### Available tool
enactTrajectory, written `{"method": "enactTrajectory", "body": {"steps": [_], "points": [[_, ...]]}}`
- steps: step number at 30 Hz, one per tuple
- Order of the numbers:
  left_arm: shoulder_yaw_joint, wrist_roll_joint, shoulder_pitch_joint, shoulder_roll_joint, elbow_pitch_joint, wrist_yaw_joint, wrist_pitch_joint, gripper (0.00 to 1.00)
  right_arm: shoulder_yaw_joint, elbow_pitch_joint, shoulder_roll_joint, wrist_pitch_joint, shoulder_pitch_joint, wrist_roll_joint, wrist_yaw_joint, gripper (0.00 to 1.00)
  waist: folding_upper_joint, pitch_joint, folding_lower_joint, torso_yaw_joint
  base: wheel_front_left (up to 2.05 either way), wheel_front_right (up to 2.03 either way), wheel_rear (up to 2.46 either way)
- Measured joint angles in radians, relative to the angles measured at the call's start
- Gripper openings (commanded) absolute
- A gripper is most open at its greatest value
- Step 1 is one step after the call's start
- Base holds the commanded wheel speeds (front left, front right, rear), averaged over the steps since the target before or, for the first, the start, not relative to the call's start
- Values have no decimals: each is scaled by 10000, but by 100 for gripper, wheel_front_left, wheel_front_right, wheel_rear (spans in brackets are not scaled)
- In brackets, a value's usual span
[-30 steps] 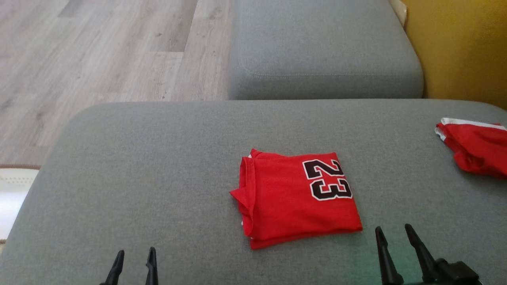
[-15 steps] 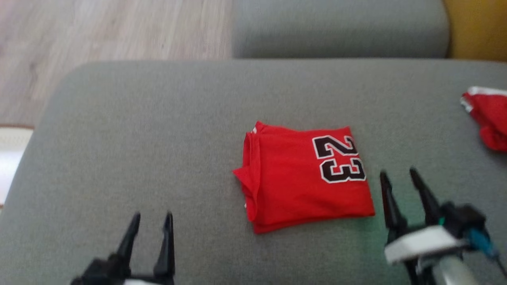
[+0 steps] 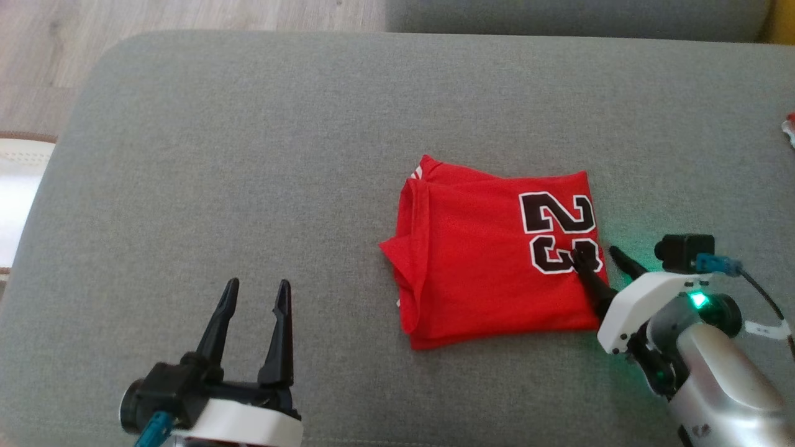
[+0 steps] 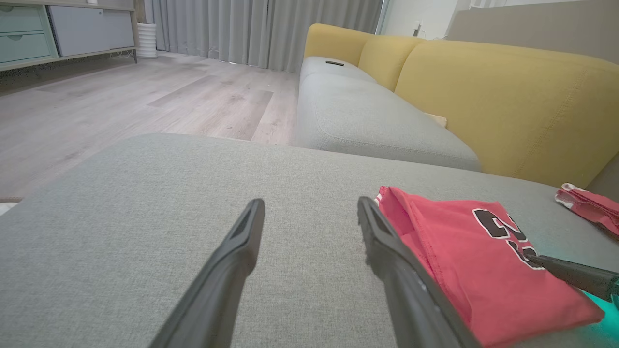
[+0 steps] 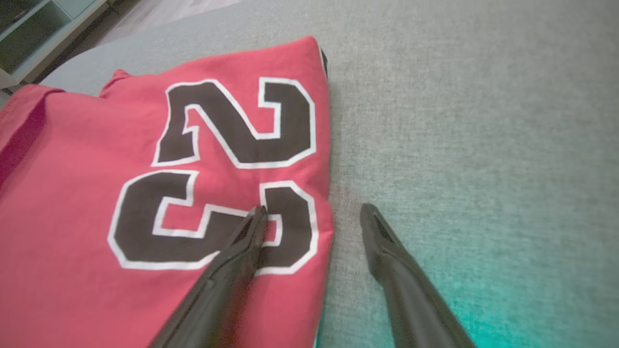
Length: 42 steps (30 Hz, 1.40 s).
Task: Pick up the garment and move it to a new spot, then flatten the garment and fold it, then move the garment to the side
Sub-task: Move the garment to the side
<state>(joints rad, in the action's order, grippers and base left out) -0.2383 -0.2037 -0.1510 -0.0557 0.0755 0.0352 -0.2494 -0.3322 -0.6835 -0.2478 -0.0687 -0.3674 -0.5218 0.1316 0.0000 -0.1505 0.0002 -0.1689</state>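
Well, my right claw (image 3: 593,251) stood with its two fingers spread apart and clamped on nothing. It sat at the right-hand edge of the garment (image 3: 484,267), straddling that edge. In my right wrist view one finger (image 5: 232,275) lay over the lower digit of the black number 23 (image 3: 559,233), and the other lay over the bare grey cushion (image 3: 248,155) just beside the cloth. Whether the inner tip pressed on the fabric or hung just above it, I could not tell. A green light (image 3: 699,301) glowed on that wrist and tinted the cushion beneath it.

The garment was a red jersey, folded into a rough square. It lay flat near the middle of the cushion, a little toward my right. Its layered folds showed along the left side, with a corner poking out there, and the number sat at the far right corner.

My left claw (image 3: 258,283) was spread wide too, and empty. It hung over bare cushion, to the left of the garment and apart from it.

A second red cloth (image 4: 587,205) with white trim lay at the far right of the cushion, well apart from the jersey. Beyond the cushion were another grey seat (image 4: 367,121), a yellow sofa back (image 4: 508,96) and a wooden floor (image 4: 145,96).
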Motion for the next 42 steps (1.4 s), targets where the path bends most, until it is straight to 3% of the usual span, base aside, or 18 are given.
{"method": "enactTrajectory", "body": {"steps": [1,3,8,14,18,24,30,31,37,38,39,42], "points": [[-33,8,16,0,0,2,0,100,-196,-107,-6,-268,-12,-343,0,64,0,-58,-1,-14,0,0,0],[-23,44,28,-2,0,10,0,100,-387,-79,-81,-387,-150,-677,0,0,0,-112,-1,17,0,0,0],[-42,44,128,0,10,-6,-2,100,-840,286,-389,2,-291,-926,0,0,0,-340,-2,280,0,0,0],[-178,244,777,4,98,-280,-2,100,-591,738,-1697,115,-1671,-479,0,0,0,-1064,-1,805,0,0,0],[-213,393,1624,15,119,-460,-2,100,157,1083,-2466,-46,-2865,27,0,0,0,-1701,0,1262,0,0,0],[-343,456,2277,40,159,-627,-2,100,1605,2042,-3338,-1266,-3407,976,0,0,0,-2663,0,1936,0,0,0],[-393,537,2796,42,180,-709,-4,100,3287,3361,-3781,-2236,-3392,1664,0,0,0,-3443,0,2344,0,0,0],[-401,552,2986,44,203,-723,-4,100,3960,3919,-3933,-2594,-3362,1864,0,0,0,-3723,0,2451,0,0,0],[-397,619,3382,46,226,-805,-4,100,5586,5037,-4063,-3457,-2809,2328,0,0,0,-4292,-1,2560,0,0,0],[-393,619,3467,46,228,-809,-4,100,5854,5162,-4038,-3708,-2639,2489,0,44,0,-4369,0,2550,0,0,0],[-389,619,3533,46,221,-846,-4,100,6054,5302,-3990,-3927,-2489,2700,0,100,0,-4408,1,2521,0,0,0],[-380,617,3705,54,171,-884,-21,100,6236,5944,-3492,-3904,-2264,3444,0,100,0,-4308,-1,2395,0,0,0]]}}
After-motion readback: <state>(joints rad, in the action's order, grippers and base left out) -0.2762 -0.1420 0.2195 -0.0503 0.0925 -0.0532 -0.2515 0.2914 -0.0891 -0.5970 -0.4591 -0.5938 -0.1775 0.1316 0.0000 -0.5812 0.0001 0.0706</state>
